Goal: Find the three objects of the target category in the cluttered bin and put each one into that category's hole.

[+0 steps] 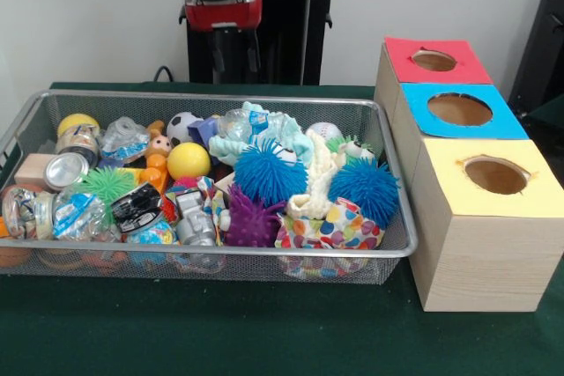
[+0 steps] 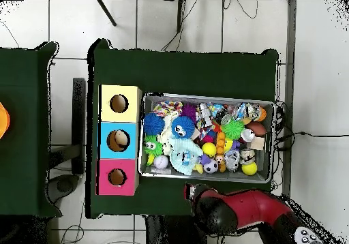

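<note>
A wire mesh bin [image 1: 220, 250] [image 2: 208, 97] holds a heap of toys. Among them are two blue spiky balls [image 1: 269, 173] [image 1: 364, 188], a purple spiky ball [image 1: 251, 224], a green spiky ball [image 1: 106, 184], a yellow ball [image 1: 189, 161], a small soccer ball [image 1: 181, 125] and crushed cans [image 1: 65, 170]. To the bin's right stand three wooden boxes, each with a round hole: red [image 1: 434, 60], blue [image 1: 459, 109] and yellow [image 1: 495, 175]. My gripper [image 1: 234, 59] [image 2: 198, 193] hangs behind the bin's far rim, above the table, holding nothing that I can see.
The boxes touch one another in a row beside the bin [image 2: 118, 139]. Something pale shows inside the blue box's hole in the overhead view. Green cloth [image 1: 264, 332] covers the table in front of the bin. A second green table [image 2: 27, 132] stands apart.
</note>
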